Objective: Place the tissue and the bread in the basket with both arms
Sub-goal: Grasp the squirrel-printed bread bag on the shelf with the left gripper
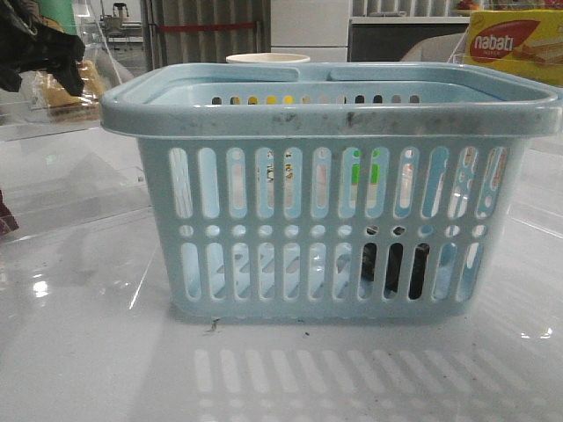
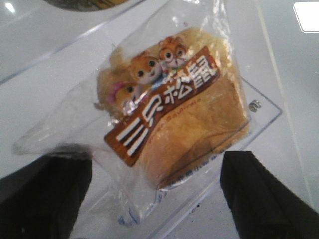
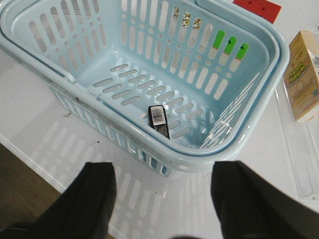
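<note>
The light blue basket (image 1: 334, 114) stands mid-table. The black tissue pack (image 3: 159, 121) lies on its floor, near one wall, and shows dark through the slots in the front view (image 1: 393, 268). The bread (image 2: 189, 129), golden in a clear wrapper with a brown label, lies on a clear plastic tray (image 2: 264, 107). My left gripper (image 2: 157, 199) is open just above the bread's near end, one finger on each side, not touching it. In the front view it is at the far left (image 1: 44, 53). My right gripper (image 3: 164, 204) is open and empty, above the table just outside the basket rim (image 3: 249, 134).
A yellow-and-red nabati box (image 1: 515, 44) stands at the back right. A white cup (image 1: 267, 59) sits behind the basket. A yellow box (image 3: 305, 74) lies beside the basket. The table's edge (image 3: 30, 164) runs near the right gripper.
</note>
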`<state>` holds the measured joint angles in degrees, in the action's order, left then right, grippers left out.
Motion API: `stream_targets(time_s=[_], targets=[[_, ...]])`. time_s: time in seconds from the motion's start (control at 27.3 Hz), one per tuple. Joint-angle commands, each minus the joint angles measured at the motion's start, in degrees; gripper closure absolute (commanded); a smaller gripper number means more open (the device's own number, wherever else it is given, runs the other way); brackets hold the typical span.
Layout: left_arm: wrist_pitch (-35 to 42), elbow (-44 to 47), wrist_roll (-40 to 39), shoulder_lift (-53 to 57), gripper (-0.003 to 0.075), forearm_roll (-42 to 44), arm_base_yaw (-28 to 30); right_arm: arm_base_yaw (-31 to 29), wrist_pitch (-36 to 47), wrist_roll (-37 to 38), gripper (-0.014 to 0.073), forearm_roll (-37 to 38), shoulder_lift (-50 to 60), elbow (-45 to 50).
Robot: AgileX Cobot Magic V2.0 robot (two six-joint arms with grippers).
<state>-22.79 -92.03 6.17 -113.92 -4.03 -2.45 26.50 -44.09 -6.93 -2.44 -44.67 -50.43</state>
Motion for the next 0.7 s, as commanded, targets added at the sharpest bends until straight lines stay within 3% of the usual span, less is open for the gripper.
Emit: stream_targets(time_s=[0.0, 0.11, 0.37, 0.66], targets=[[5.1, -3.9, -0.4, 1.4, 0.014, -0.4, -0.4, 0.0, 3.7, -0.5, 0.0073, 0.6, 0.2, -1.5], [6.6, -4.0, -0.4, 0.9, 0.0192, -0.4, -0.4, 0.0, 3.7, -0.5, 0.0073, 0.6, 0.2, -1.5], [6.7, -4.0, -0.4, 0.9, 0.0478, -0.4, -0.4, 0.0, 3.7, -0.5, 0.0073, 0.6, 0.2, -1.5], [2.5, -4.0, -0.4, 3.7, 0.0629, -0.4, -0.4, 0.0, 3.7, -0.5, 0.0073, 0.6, 0.2, -1.5]])
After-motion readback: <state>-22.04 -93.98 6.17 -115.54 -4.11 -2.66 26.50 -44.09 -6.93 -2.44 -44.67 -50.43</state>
